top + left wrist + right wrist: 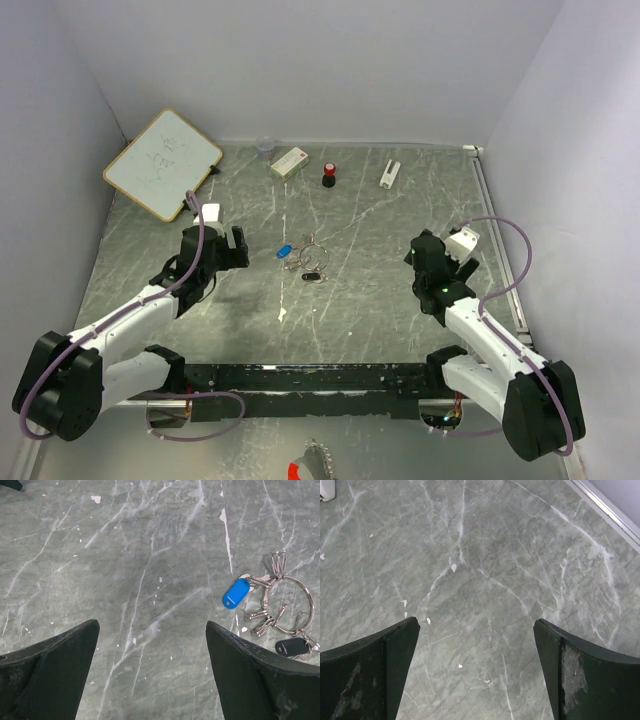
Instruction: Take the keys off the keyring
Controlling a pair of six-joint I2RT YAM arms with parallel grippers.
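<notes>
Left tool (151, 623) is the nearer one, spread wide and empty. The keyring (313, 601) lies flat on the table (125, 555) just off to its right, with the blue-headed key (236, 593) on the side facing it. Right tool (476, 621), equally spread, hangs well apart on the other side.

I have bare tabletop (380, 300) from my left gripper (151, 623) across to the keyring (312, 600), though the keys (236, 593) crowd the side of the ring facing it. Equally open marble lies between the ring and my right gripper (475, 621). The whiteboard (160, 163), white box (289, 161) and red-and-black knob (329, 175) stand well apart by the far wall.
</notes>
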